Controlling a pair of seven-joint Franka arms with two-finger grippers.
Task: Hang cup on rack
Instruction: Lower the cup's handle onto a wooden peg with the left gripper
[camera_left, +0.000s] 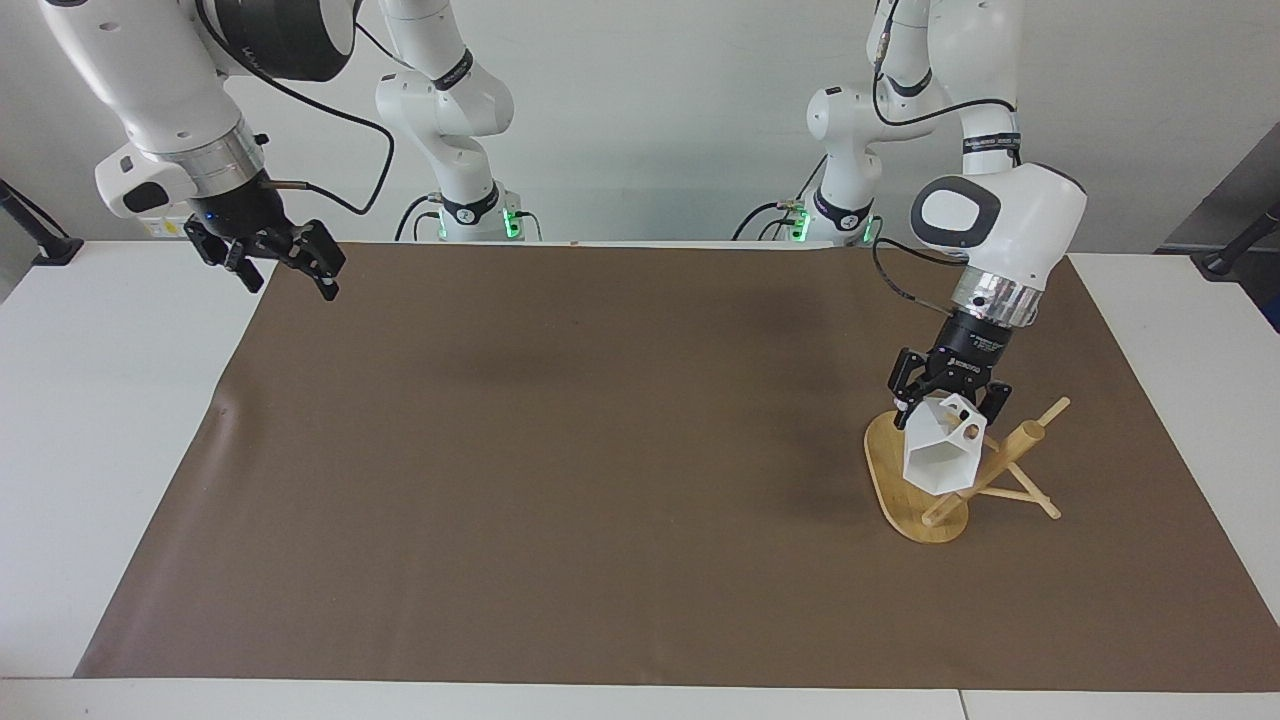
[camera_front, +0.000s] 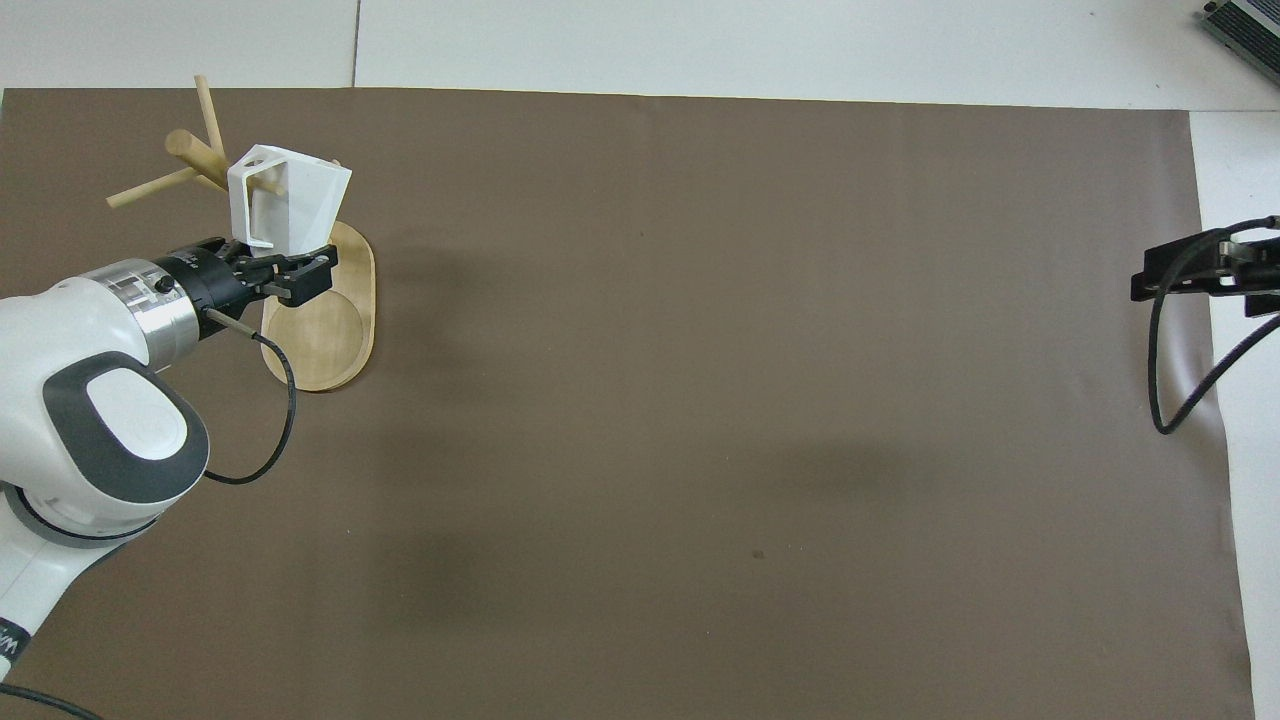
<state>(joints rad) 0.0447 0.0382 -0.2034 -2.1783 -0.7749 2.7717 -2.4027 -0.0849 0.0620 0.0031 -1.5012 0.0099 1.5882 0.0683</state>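
Left gripper (camera_front: 268, 268) holds cup (camera_front: 290, 200) against rack (camera_front: 320, 330).

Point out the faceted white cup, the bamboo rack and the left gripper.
Faceted matte white cup (camera_left: 940, 465): facing view, open mouth's lower wall.
Light bamboo rack (camera_front: 330, 340): overhead view, bare oval base.
Left gripper (camera_left: 948, 398): facing view, between fingertips, shut on the cup.

The rack (camera_left: 925, 500) stands on the mat (camera_left: 600, 480) at the right of the facing view, with the cup (camera_left: 940, 455) held over its base by the left gripper (camera_left: 948, 408). The right gripper (camera_left: 290, 262) hangs at that view's upper left, over the mat's corner, well apart from both.
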